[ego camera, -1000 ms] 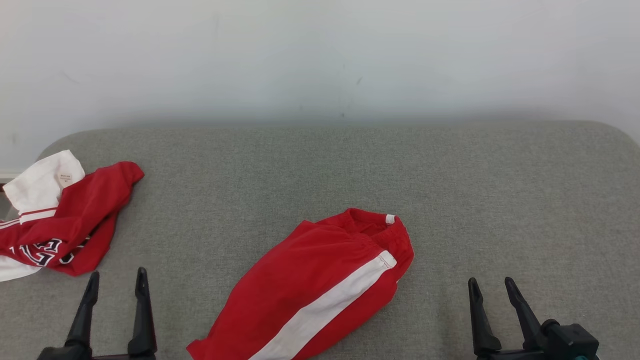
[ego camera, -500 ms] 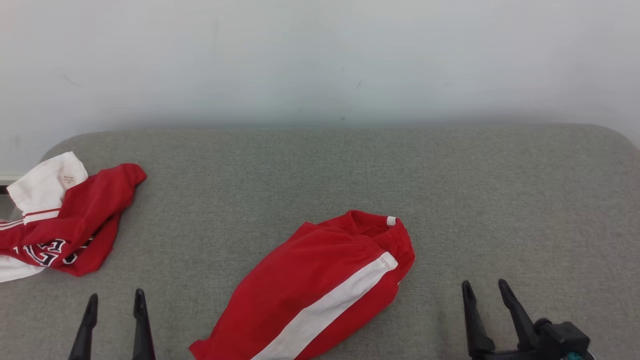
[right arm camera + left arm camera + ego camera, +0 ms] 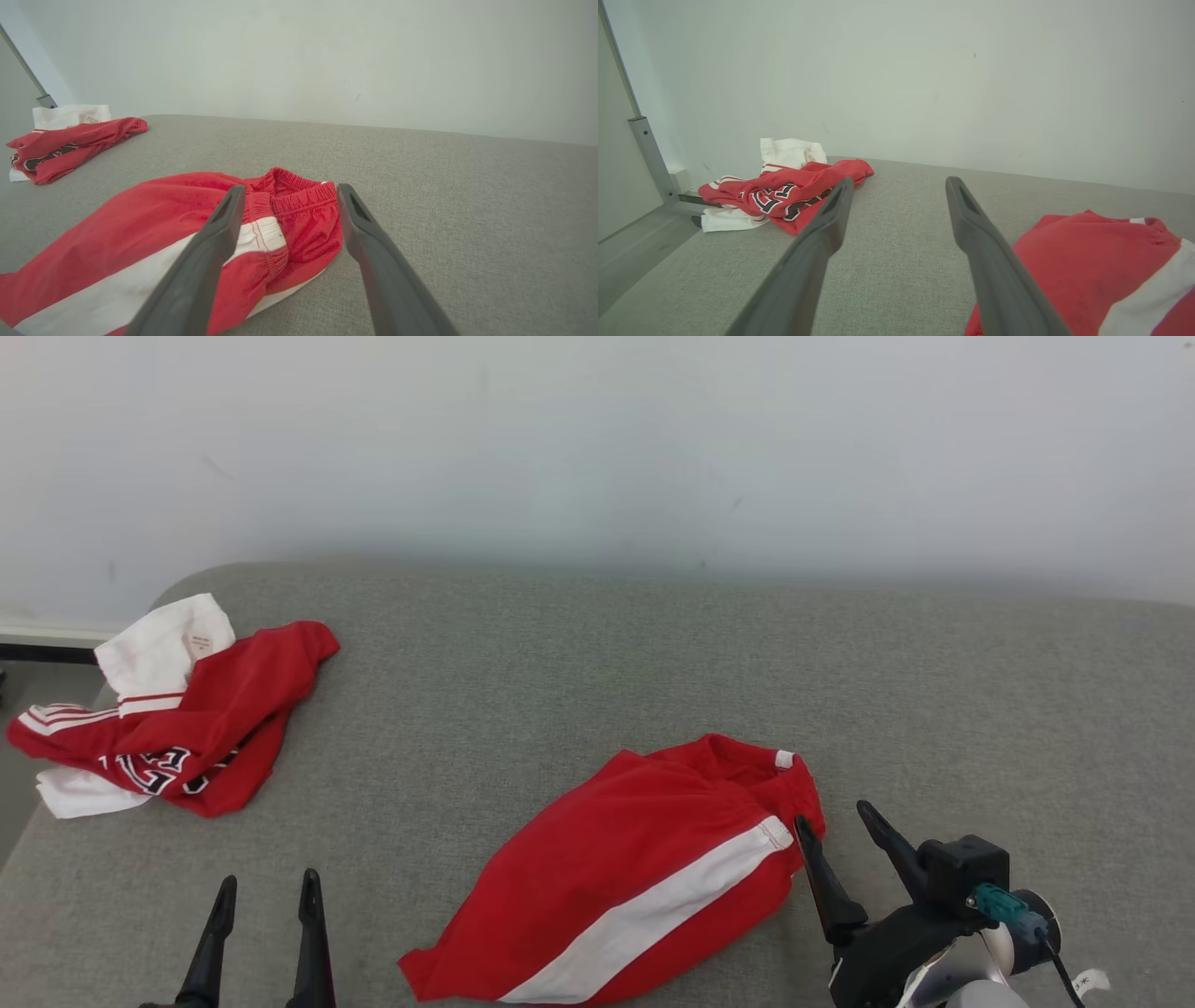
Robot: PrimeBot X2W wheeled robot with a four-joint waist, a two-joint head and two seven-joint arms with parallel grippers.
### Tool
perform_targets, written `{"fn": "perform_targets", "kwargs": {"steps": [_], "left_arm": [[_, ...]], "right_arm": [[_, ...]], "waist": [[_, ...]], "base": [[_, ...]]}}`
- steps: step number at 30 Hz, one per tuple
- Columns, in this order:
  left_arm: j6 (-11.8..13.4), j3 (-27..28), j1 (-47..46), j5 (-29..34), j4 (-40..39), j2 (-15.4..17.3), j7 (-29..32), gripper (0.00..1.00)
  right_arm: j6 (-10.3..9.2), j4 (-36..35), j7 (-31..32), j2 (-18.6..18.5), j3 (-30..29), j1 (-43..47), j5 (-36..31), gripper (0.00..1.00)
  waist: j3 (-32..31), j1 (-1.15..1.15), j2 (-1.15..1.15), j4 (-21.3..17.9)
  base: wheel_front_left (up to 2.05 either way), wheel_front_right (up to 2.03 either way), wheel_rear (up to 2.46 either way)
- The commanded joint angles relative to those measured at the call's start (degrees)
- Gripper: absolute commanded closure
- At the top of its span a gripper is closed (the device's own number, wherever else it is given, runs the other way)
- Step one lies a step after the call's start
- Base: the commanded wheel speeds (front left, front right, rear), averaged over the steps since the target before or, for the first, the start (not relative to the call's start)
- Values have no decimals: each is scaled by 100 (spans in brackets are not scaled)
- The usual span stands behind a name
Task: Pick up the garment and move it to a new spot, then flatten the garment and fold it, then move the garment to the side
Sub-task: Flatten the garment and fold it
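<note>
a grey fabric-covered counter (image 3: 597,663) spans the lower two thirds of the head view. its far edge meets a pale wall (image 3: 597,448), and one rounded corner shows at the upper left. bare cloth lies open across its centre and right. the red garment (image 3: 635,877), with a white side stripe, lies crumpled at lower centre, waistband toward the right. a red-and-white jersey (image 3: 187,728) sits bunched at the left edge, well apart from it. the right gripper (image 3: 831,814), fingers spread apart and empty, stands just beside the waistband at lower right. the left gripper (image 3: 269,877), fingers also apart and empty, is at lower left.
</note>
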Motion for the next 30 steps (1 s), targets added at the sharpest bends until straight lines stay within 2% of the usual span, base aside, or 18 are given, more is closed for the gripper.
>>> {"fn": "perform_targets", "kwargs": {"steps": [1, 16, 17, 18, 26, 30], "left_arm": [[-27, 5, -52, 57, 28, -23, -18, 0], [-228, -66, -183, 176, 204, -232, -19, 0], [-237, -73, -191, 180, 216, -241, -19, 0], [-237, -78, -194, 180, 231, -251, -19, 0], [-288, -22, -85, 180, 310, -303, -19, 0], [-290, 10, -36, 172, 337, -318, -19, 0]], "right_arm": [[8, 82, 32, -60, 37, -55, 58, 0], [8, 1512, 287, -574, 932, -711, 933, 0], [8, 1565, 298, -604, 1012, -753, 1001, 59], [8, 1626, 300, -639, 1078, -803, 1057, 100], [7, 1862, -174, -788, 1302, -890, 1319, 100], [7, 1733, -488, -854, 1277, -742, 1393, 100]], "waist": [[-5, 0, 0, 158], [94, 0, 0, 812], [109, 0, 0, 836], [118, 0, 0, 851], [60, 0, 0, 702], [17, 0, 0, 442]], "base": [[0, 0, 0], [0, 0, 0], [0, 0, 0], [0, 0, 0], [0, 0, 0], [0, 0, 0]]}}
